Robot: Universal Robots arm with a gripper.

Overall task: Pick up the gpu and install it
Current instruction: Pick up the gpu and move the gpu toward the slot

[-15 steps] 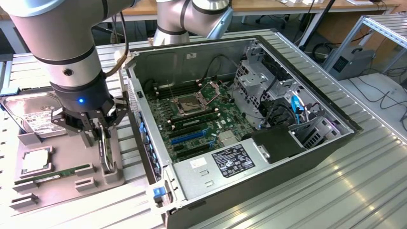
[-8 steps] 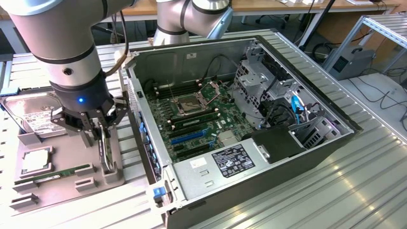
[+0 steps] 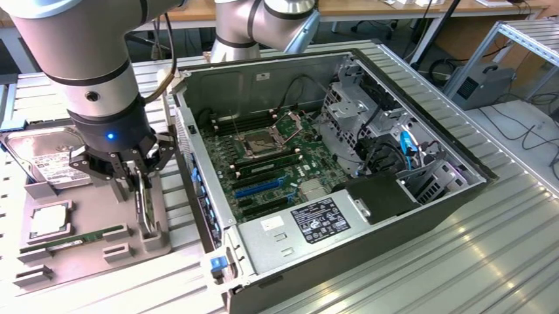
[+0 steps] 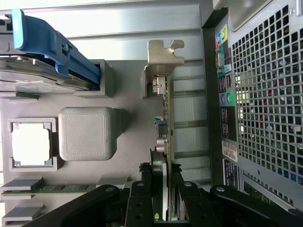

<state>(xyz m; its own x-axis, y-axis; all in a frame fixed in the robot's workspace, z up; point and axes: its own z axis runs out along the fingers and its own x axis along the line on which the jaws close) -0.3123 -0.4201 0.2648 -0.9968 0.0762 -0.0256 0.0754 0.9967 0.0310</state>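
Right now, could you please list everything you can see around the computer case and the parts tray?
gpu: one, dark board with silver bracket, standing on edge in the parts tray
hard drive: one, silver with white label, on the tray at the exterior view's left
CPU: one, silver, in a tray pocket
RAM stick: one, green, lying in a tray slot
parts tray: one, grey, on the table beside the case
computer case: one, grey, open, lying on its side
motherboard: one, green, inside the case
table: one, ribbed silver metal, under everything
robot arm: one, silver-grey, above the tray
jaws: one pair, black, closed on the gpu
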